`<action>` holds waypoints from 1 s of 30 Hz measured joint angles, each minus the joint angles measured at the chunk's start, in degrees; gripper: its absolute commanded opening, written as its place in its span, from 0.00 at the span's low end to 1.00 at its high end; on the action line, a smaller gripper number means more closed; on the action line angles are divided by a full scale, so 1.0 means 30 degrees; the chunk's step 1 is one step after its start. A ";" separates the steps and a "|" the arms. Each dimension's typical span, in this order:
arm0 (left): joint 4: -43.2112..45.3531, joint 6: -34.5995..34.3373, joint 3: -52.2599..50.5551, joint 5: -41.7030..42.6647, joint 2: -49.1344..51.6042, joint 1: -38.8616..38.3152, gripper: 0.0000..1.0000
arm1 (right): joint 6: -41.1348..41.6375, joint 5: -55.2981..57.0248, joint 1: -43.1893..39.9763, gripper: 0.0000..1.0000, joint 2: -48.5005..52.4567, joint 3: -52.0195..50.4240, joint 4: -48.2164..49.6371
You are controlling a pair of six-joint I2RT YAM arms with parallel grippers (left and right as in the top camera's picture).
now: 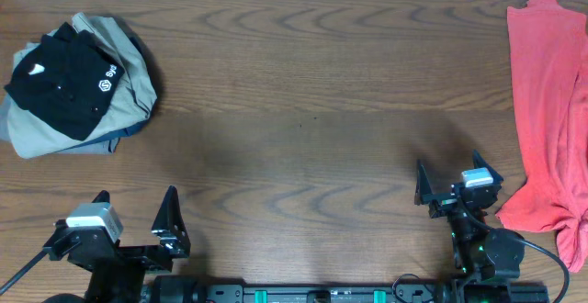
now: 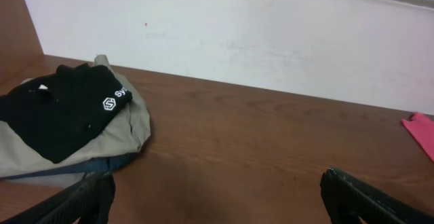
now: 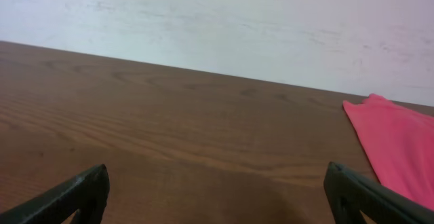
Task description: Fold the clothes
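Note:
A folded black shirt (image 1: 62,81) with small white logo marks lies on top of khaki trousers (image 1: 129,69) at the far left of the table; both show in the left wrist view, the shirt (image 2: 57,108) over the trousers (image 2: 122,125). A coral-red garment (image 1: 551,110) lies spread along the right edge and shows in the right wrist view (image 3: 400,142). My left gripper (image 1: 136,213) is open and empty near the front left edge. My right gripper (image 1: 452,176) is open and empty at the front right, left of the red garment.
The wooden table (image 1: 303,110) spans the view, with bare wood between the two garment piles. A white wall (image 2: 271,41) runs behind the table's far edge. The arm bases sit along the front edge.

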 measured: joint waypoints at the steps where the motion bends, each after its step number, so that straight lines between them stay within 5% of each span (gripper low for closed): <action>1: -0.0029 0.0000 0.0000 0.0007 0.0000 0.0000 0.98 | 0.0000 0.0000 0.0000 0.99 0.0000 0.0000 0.0000; 7: -0.1894 0.0342 -0.0277 0.0000 -0.0160 0.0000 0.98 | 0.0000 0.0000 0.0000 0.99 0.0000 0.0000 0.0000; 12: -0.0568 0.1450 -0.3257 0.0000 -0.1880 0.0000 0.98 | -0.0007 0.0000 0.0000 0.99 0.0000 0.0000 -0.0007; 20: 0.6302 0.2076 -1.0805 0.0000 -0.5049 0.0000 0.98 | -0.0007 0.0007 0.0000 0.99 0.0000 -0.0007 0.0007; 30: 1.6509 0.2178 -1.7413 -0.0087 -0.5224 0.0015 0.98 | -0.0007 0.0007 0.0015 0.99 -0.0007 -0.0007 0.0000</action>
